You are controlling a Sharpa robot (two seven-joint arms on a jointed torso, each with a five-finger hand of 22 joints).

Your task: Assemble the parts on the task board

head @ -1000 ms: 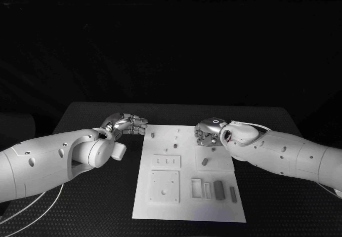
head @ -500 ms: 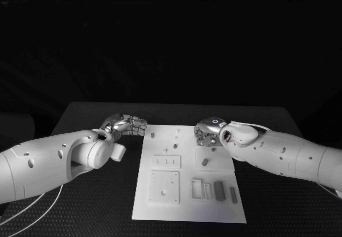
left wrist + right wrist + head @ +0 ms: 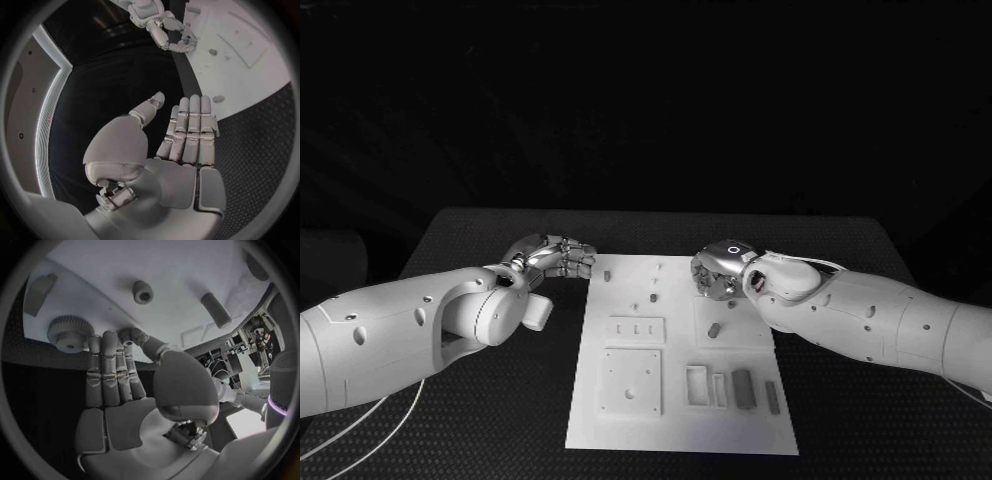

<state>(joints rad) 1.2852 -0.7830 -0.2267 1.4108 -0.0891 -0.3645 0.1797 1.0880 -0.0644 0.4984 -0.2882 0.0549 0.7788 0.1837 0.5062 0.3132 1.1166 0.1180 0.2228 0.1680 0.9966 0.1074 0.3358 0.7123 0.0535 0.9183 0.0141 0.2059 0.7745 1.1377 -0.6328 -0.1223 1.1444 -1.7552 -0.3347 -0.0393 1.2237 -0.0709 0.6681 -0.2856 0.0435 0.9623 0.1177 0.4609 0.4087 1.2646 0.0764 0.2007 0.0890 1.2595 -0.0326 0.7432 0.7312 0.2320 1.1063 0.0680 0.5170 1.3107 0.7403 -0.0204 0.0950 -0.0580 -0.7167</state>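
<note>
From the head camera you see the white board lying between the two arms. Your left hand hovers just off the board's far left corner, over the black table; your right hand sits above the board's far right part. Nearer you than both hands, grey parts lie on the board: a short peg just behind the right hand, and two bars well back from it.

In the left wrist camera, your left hand is released, with flat, straight fingers and nothing in it. The board's edge lies just past its fingertips, and the other hand hangs further out.

In the right wrist camera, your right hand is closing its thumb and a finger on a small ridged part, the other fingers extended together. A ridged knob sits just beyond the fingertips, with a small hollow stud and a cylinder further out.

I judge the risk here is a sweep: lower the right hand with its fingers flat and you may knock the knob or shove the unfastened board. The parts are small and close together, so a wide closing could catch the wrong one.
</note>
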